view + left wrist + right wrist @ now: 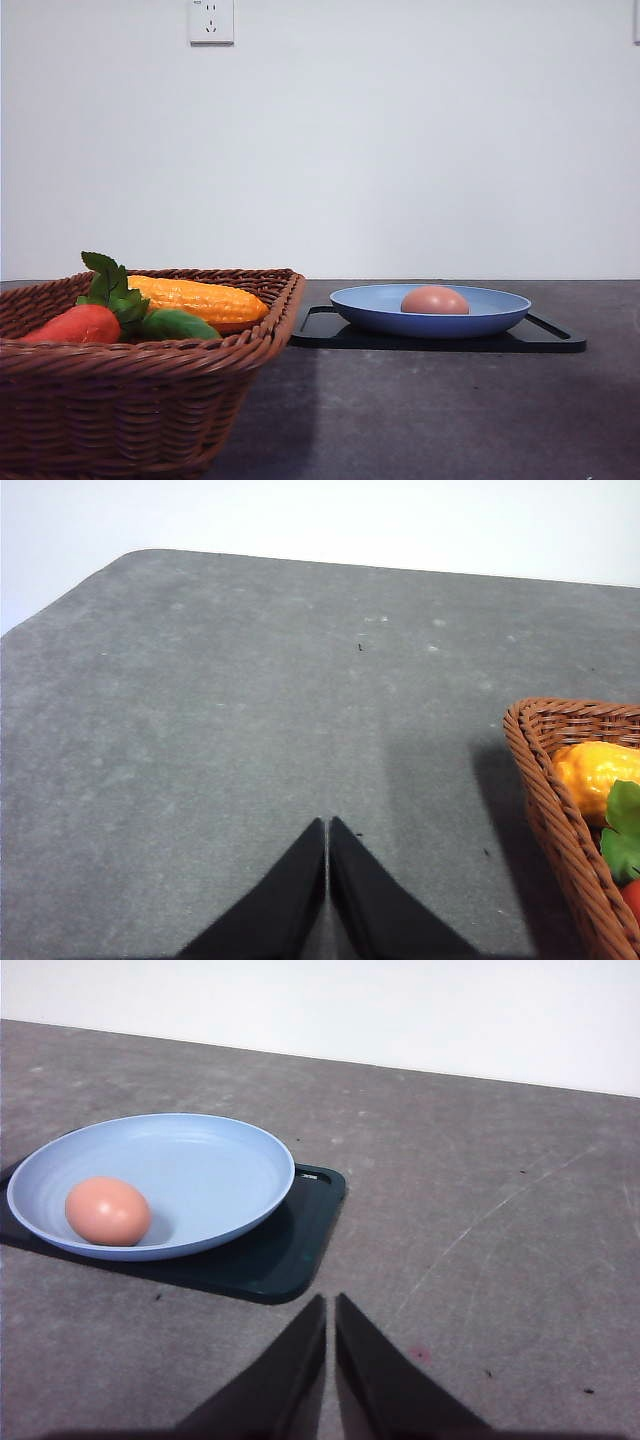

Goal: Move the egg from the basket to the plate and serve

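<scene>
on the plate: egg out of the basket, both grippers closed and empty

across the dark grey table [420, 410] two groups sit well apart with bare tabletop between them. front view, near left: wicker basket [120, 400], close to the camera, its rim hiding part of what lies inside. right of it and further back, a flat black tray [545, 340] lies on the table, its near-left corner just beside the basket's far corner. white wall behind, with a socket [211, 21] high up.

basket holds a yellow corn cob [200, 300], a red-orange vegetable [75, 325] with green leaves [115, 285], and a green piece [180, 325] in front of the corn. they touch each other.

light-blue plate [490, 312] sits on the tray. the egg [434, 300] rests inside the plate, toward one side rather than centre in the right wrist view, touching nothing else.

left gripper [328, 825]: fingers pressed together, nothing between them, over bare table with the basket edge off to one side. right gripper [330, 1302]: fingers almost touching, only a sliver of gap, holding nothing, near the tray corner, apart from plate and egg.
</scene>
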